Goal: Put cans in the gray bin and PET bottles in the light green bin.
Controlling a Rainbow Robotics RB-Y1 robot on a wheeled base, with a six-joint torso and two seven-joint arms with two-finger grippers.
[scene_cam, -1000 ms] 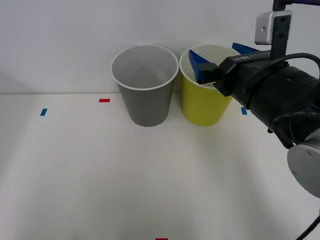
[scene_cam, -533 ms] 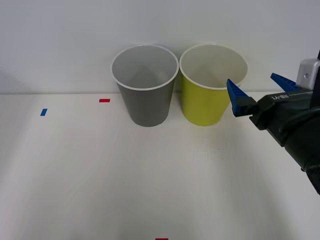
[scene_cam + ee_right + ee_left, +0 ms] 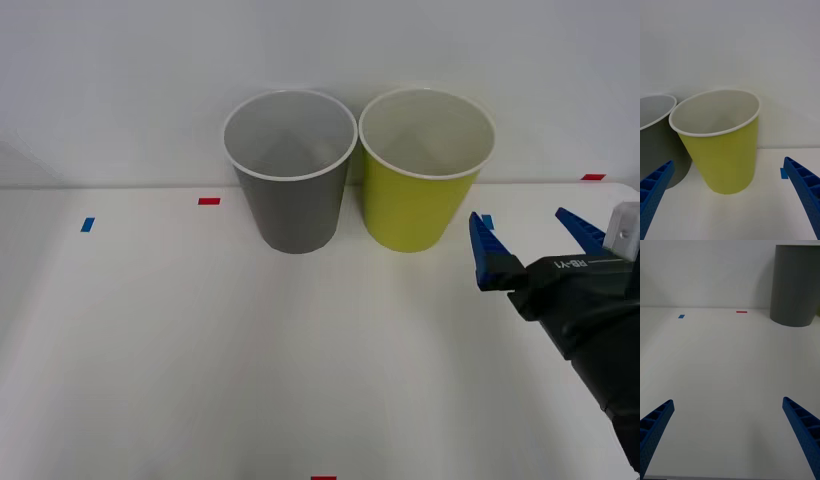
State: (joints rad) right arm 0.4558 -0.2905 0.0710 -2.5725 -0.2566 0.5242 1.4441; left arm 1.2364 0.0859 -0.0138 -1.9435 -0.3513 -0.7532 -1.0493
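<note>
My right tool sits nearest, high above the right of the bench, its two blue ribbed fingers spread wide apart with nothing between them. Much of the arm behind it is cut off by the front view's right and lower edges. In my right wrist view those fingers stand at the two lower corners, each only partly in frame, and past them I look at the light green bin.

My left tool is also spread apart and holds nothing; its fingers hover over bare white bench. Ahead of it lie a small blue mark and a small red mark, and the gray bin stands beyond, its rim cut off by the frame.

Farther back, the two bins stand upright side by side against the white wall, the gray bin to the left and the light green bin to the right, their rims almost touching. Both show white insides, but I cannot see down to the bottom of either, so I cannot tell what lies in them.
</note>
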